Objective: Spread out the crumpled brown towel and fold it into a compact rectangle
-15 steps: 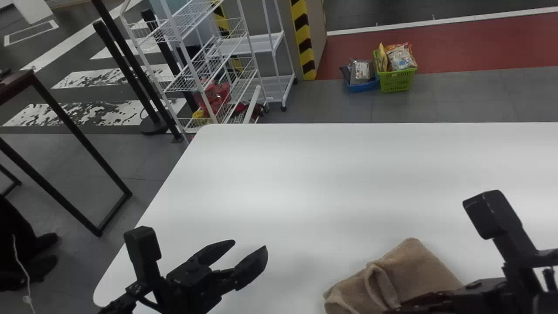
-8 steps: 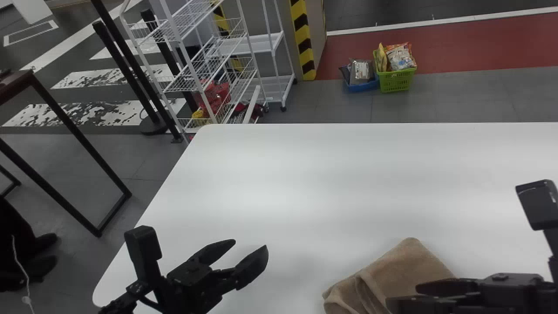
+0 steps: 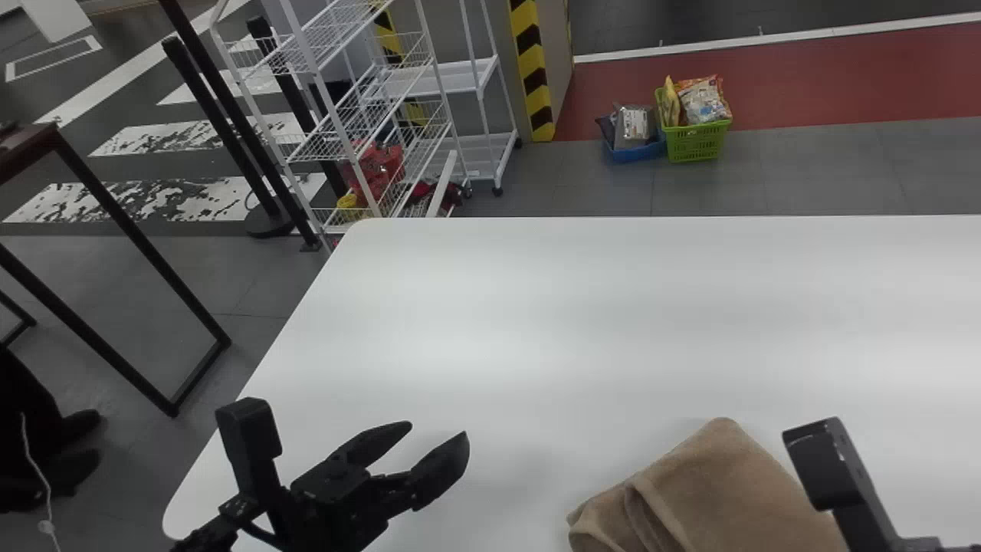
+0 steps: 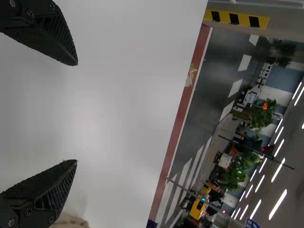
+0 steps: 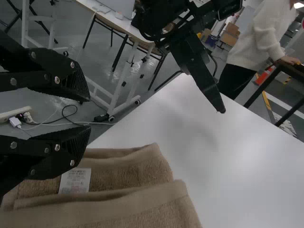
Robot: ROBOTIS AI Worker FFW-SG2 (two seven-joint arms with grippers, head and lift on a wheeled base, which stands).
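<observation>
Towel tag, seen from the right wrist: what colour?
White tag with dark print; shows best in the right wrist view.

At the near left, the left claw (image 3: 438,431) points right and slightly toward the far side, black fingers spread wide. At the near right, the right claw (image 3: 860,521) has its fingers parted more narrowly.

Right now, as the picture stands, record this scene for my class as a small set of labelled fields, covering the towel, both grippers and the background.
towel: brown towel, folded in layers
label: white label, showing among the towel's layers
surface: white table
left gripper: left gripper, open, over the table, holding nothing
right gripper: right gripper, fingers apart, near the towel, holding nothing
floor beyond: green basket with packets, beside a blue basket
furniture: white wire rack beyond the table
</observation>
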